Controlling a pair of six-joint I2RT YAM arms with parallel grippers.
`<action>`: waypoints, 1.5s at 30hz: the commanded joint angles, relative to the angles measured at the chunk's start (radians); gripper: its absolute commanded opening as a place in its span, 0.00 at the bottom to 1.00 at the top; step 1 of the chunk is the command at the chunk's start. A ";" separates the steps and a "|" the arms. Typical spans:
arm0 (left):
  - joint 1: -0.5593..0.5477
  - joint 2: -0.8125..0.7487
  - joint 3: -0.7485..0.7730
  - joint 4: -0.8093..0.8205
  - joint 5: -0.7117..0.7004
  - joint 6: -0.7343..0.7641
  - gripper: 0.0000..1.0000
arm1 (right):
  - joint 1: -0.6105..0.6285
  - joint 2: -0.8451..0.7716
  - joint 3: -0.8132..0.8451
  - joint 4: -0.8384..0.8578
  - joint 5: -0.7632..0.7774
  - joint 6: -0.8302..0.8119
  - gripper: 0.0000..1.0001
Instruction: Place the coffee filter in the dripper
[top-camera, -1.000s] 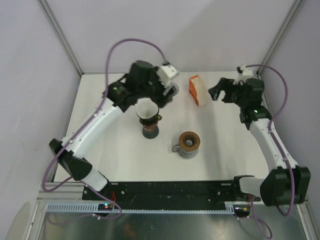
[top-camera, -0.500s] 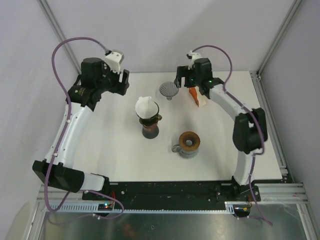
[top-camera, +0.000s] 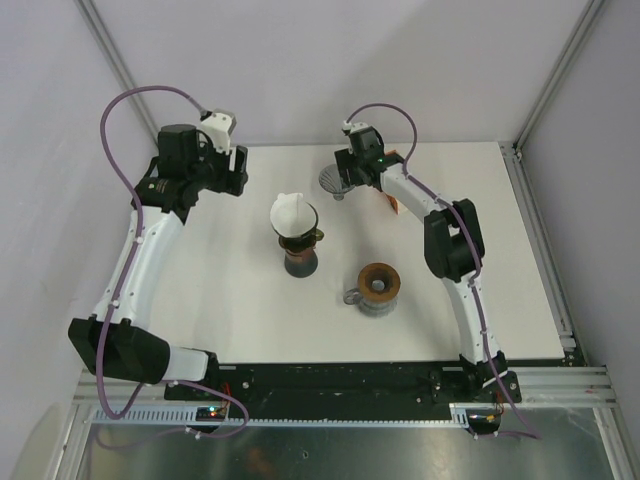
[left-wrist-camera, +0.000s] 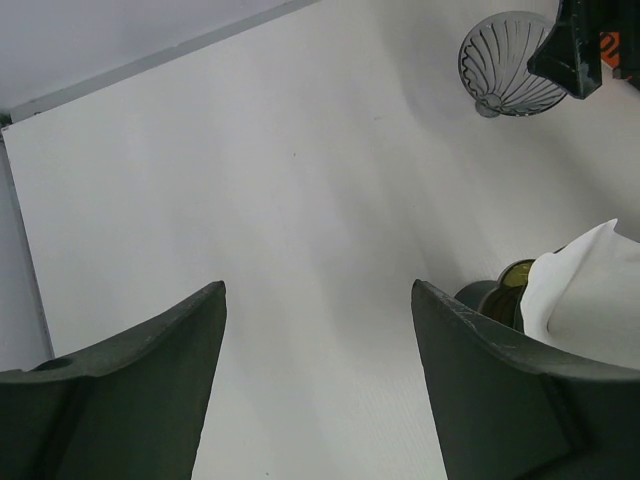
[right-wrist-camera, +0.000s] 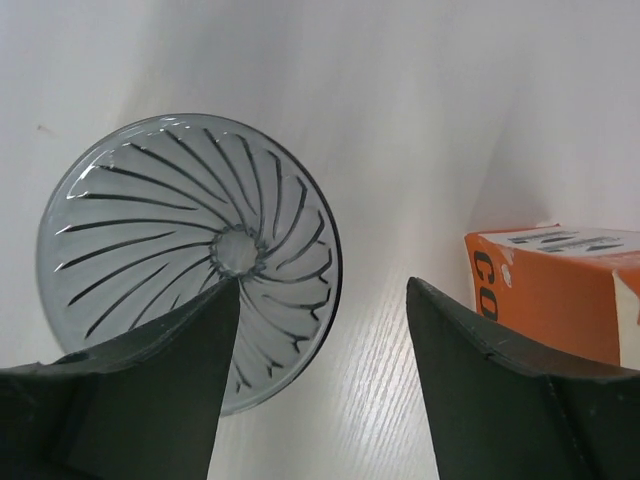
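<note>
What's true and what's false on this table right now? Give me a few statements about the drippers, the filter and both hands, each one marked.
1. A white paper filter sits in the dark dripper. True.
2. The left hand grips that filter. False: it is open, empty and apart from it.
3. The right hand hangs over the grey ribbed dripper. True.
4. The orange box lies left of the grey dripper. False: it lies to its right.
5. The brown dripper holds paper. False: none shows.
</note>
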 joint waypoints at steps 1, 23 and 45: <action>0.010 -0.028 -0.002 0.043 0.034 -0.029 0.79 | -0.003 0.045 0.088 -0.020 0.024 -0.020 0.70; 0.012 -0.036 -0.009 0.045 0.062 -0.029 0.79 | -0.038 -0.042 0.058 -0.032 -0.174 0.025 0.00; 0.012 -0.036 -0.023 0.047 0.162 -0.018 0.79 | -0.203 -0.889 -0.581 -0.135 -0.622 0.123 0.00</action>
